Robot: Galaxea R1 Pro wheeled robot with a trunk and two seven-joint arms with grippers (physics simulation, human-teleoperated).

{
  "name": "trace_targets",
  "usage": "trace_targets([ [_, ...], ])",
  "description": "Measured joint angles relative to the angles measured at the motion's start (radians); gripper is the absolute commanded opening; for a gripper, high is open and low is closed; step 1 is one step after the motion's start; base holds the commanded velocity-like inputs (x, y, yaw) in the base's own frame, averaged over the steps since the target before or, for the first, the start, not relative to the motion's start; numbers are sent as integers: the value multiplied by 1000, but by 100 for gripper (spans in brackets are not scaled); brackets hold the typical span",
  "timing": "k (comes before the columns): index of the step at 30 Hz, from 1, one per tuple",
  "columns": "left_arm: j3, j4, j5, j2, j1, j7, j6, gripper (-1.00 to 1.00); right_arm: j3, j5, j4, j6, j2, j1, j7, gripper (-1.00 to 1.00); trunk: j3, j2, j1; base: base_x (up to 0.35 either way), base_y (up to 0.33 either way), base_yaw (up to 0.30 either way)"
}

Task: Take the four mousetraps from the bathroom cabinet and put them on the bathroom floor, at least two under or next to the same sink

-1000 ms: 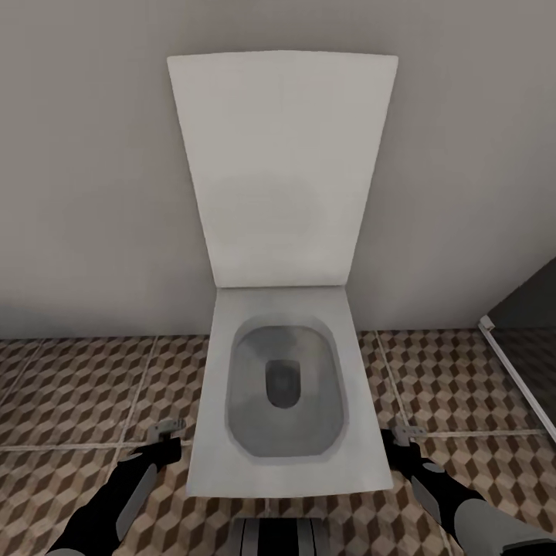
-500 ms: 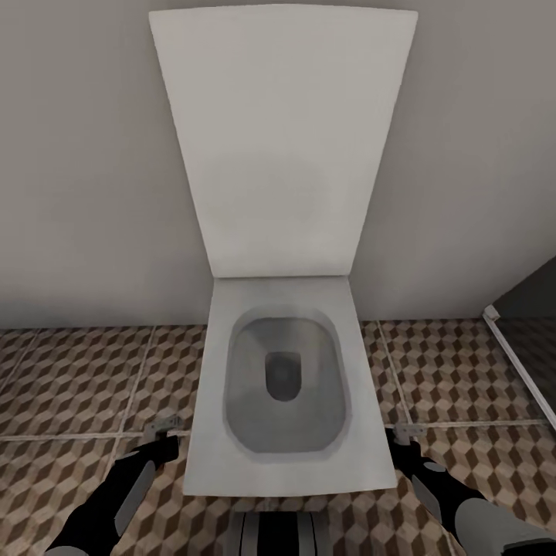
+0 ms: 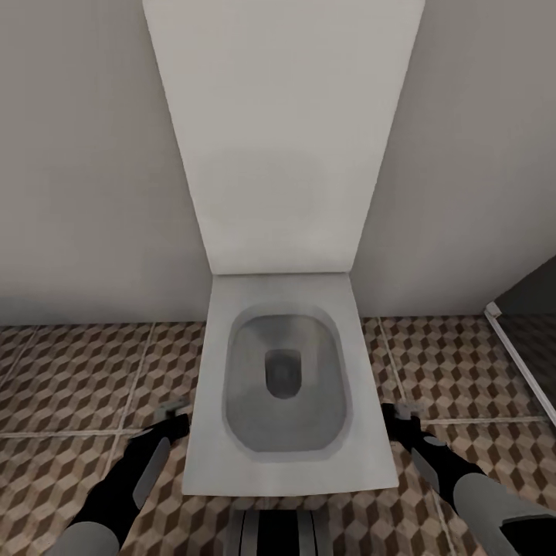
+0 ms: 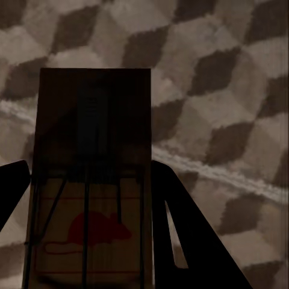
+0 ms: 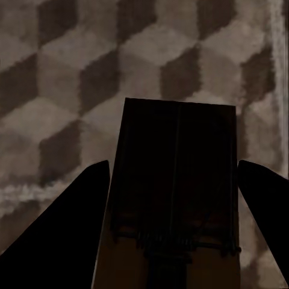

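Observation:
Each of my grippers holds a mousetrap above the bathroom floor [image 3: 77, 371]. In the left wrist view a tan mousetrap [image 4: 90, 205] with a red mouse print and dark wires sits between the dark fingers [image 4: 180, 235] of my left gripper [image 4: 90, 165]. In the right wrist view a second, shadowed mousetrap [image 5: 177, 198] lies between the fingers of my right gripper [image 5: 174, 162]. From the head camera, my left gripper [image 3: 171, 417] is at the toilet's left side and my right gripper [image 3: 398, 413] at its right side. The cabinet and the sink are out of view.
A white toilet [image 3: 286, 463] with its lid [image 3: 282, 139] raised against the pale wall stands straight ahead between my arms. A dark glass panel with a white frame [image 3: 521, 363] closes off the right. Patterned tiles lie open on both sides of the toilet.
The head view has closed in on the toilet, so the lid's top edge is now cut off. Both grippers sit slightly higher in the picture, each still holding a trap.

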Motion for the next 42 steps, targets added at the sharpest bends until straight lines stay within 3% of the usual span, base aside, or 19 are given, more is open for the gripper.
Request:
trace_targets([
  [8, 8, -21, 7, -6, -3, 16, 13, -100, -1, 0, -1, 6, -1, -15, -1, -100, -27, -2, 3, 0, 0, 0],
  [15, 5, -14, 11, -7, -38, 14, 98, -100, -2, 0, 1, 4, 0, -16, 0, -100, -54, -3, 6, 0, 0, 0],
  [21, 0, 20, 4, -5, -67, -74, 114, -100, -2, 1, 1, 1, -1, -16, 0, -100, -54, -3, 6, 0, 0, 0],
  [27, -1, 24, 0, -5, -71, -102, 113, -100, -2, 1, 1, -2, -1, -16, 0, -100, -54, -3, 6, 0, 0, 0],
  [30, -4, 26, -8, -6, -72, -100, 113, -100, -2, 1, 1, -4, -1, -16, 0, -100, -54, -3, 6, 0, 0, 0],
  [35, -29, 40, -57, -5, -78, -65, 111, -100, -1, 3, 1, -30, -1, -15, 0, -100, -54, -3, 6, 0, 0, 0],
  [42, -41, 78, -75, -7, -80, -42, 68, -100, 0, 5, 1, -48, -1, -15, 1, -100, -54, -3, 6, 0, 0, 0],
])
